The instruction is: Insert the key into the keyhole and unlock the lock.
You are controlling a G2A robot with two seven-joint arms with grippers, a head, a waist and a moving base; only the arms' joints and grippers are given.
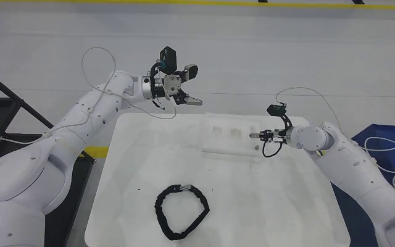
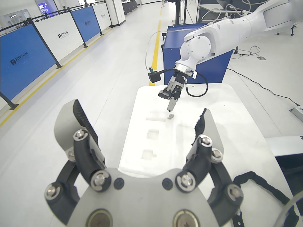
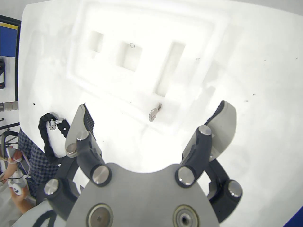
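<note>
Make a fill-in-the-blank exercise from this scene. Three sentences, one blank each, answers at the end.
1. The right tool hangs just above the ___, which lies on the white foam tray.
2. The left tool holds nothing, and its fingers are ___.
3. The chain lock lying on the table is ___ in colour.

Missing words: key; open; black
</note>
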